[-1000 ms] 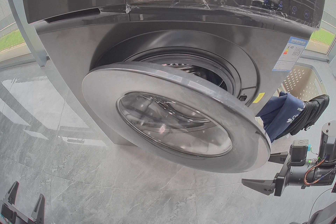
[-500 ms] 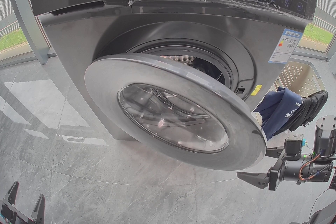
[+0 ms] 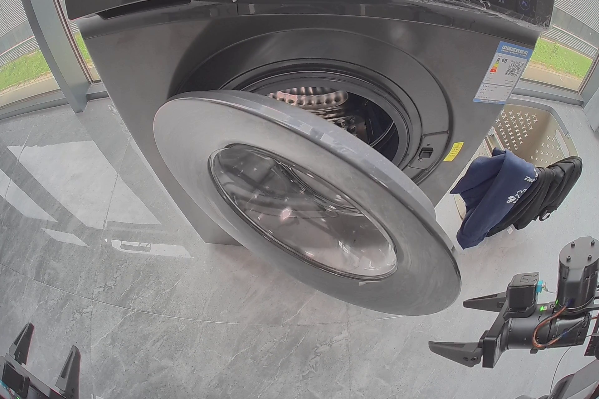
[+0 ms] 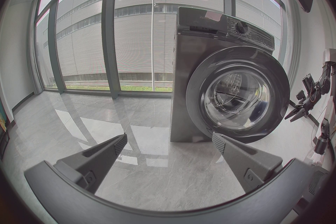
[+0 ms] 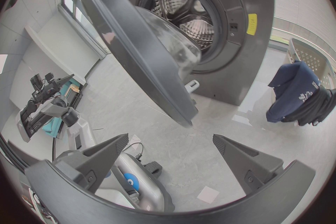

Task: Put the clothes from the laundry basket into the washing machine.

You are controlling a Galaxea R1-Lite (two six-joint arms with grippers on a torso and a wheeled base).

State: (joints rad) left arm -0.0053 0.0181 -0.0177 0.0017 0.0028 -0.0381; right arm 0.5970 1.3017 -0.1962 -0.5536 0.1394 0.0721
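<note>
Beside the washer (image 3: 312, 38), on its latch side, the clothes hang over the near rim of the basket (image 3: 536, 132). They are a navy top (image 3: 493, 194) and a black piece (image 3: 552, 188), touching and drooping toward the floor. The door (image 3: 430, 269) stands only partly open in front of the washer, still covering much of the drum (image 3: 331, 107) opening. The right gripper (image 3: 448, 325) sits low before the washer, under the door's free edge, spread wide and empty, well apart from the clothes. The left gripper (image 3: 51, 338) is low off the washer's hinge side, also spread wide and empty.

Pulling one garment may drag the other off the rim, since they overlap. The light basket could tip or slide. On the way to the drum, the arm or a trailing sleeve could catch the door's edge.

The floor (image 3: 187, 307) is polished grey tile, mirror-glossy and probably slick. Tall windows (image 4: 80, 25) stand behind the washer.
</note>
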